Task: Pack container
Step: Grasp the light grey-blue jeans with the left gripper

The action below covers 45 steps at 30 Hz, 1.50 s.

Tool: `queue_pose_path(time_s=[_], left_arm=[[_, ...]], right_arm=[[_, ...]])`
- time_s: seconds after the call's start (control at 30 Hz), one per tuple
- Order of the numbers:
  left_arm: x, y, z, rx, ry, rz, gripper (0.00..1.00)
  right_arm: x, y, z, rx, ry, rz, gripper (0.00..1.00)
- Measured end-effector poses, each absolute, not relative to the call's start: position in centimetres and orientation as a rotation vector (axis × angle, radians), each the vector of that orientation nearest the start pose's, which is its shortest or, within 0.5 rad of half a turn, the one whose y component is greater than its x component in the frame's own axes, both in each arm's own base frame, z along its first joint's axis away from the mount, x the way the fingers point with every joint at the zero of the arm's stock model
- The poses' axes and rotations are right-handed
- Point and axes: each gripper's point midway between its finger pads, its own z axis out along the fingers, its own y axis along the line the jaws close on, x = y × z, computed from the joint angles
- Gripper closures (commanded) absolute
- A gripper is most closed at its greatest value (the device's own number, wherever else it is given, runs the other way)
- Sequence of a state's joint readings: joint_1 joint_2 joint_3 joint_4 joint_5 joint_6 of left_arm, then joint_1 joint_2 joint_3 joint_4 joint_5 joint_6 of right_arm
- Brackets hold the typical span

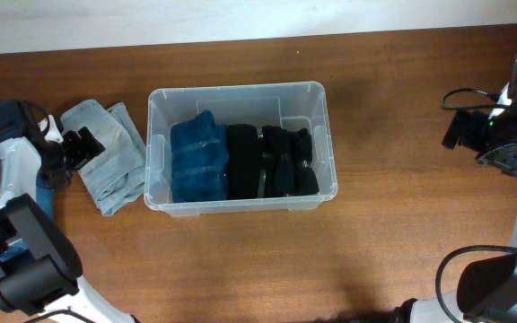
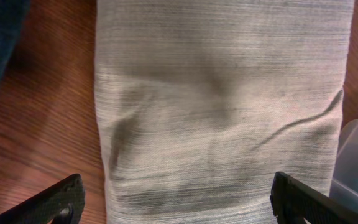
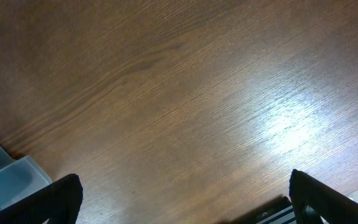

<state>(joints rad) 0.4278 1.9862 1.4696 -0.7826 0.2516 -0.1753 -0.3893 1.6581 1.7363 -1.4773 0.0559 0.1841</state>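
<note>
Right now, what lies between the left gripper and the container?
A folded grey cloth fills that stretch, from under the left gripper to the container; overhead view shows it.

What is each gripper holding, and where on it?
Nothing. The left gripper is open over the grey folded cloth; the right gripper is open over the table.

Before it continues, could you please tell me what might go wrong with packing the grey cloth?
The folded grey woven cloth lies flat beside the clear plastic container; the wide-open left jaws may pinch only its top layer, unfolding it. The folded blue cloth and black bundles already fill most of the floor, so it may not lie flat.
</note>
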Motion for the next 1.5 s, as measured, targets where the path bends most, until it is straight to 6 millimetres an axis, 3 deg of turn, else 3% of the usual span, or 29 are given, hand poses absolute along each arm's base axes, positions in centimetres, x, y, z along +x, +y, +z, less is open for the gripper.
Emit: queue_pose_path(time_s=[0.4, 0.6, 0.67, 0.73, 0.8, 0.93, 1.5], left_arm=[[40.9, 14.6, 4.5, -0.815, 2.722, -0.244, 0.05], [40.2, 14.6, 1.3, -0.895, 2.781, -0.238, 0.05], [40.4, 14.6, 0.8, -0.907, 2.785, -0.248, 0.16], [40.6, 14.5, 0.5, -0.914, 2.782, -0.264, 0.37], [41.0, 14.0, 0.4, -0.913, 2.779, -0.310, 0.67], [41.7, 13.2, 0.8, -0.899, 2.764, -0.375, 0.99], [40.6, 12.8, 1.7, -0.965, 2.850, -0.426, 0.99]], right_arm=[[29.7, -13.2, 21.3, 0.849, 2.851, -0.109, 0.02], [29.7, -13.2, 21.3, 0.848, 2.851, -0.109, 0.02], [29.7, -13.2, 21.3, 0.847, 2.851, -0.109, 0.01], [29.7, -13.2, 21.3, 0.847, 2.851, -0.109, 0.02], [29.7, -13.2, 21.3, 0.847, 2.851, -0.108, 0.02], [29.7, -13.2, 21.3, 0.847, 2.851, -0.109, 0.02], [29.7, -13.2, 21.3, 0.848, 2.851, -0.109, 0.02]])
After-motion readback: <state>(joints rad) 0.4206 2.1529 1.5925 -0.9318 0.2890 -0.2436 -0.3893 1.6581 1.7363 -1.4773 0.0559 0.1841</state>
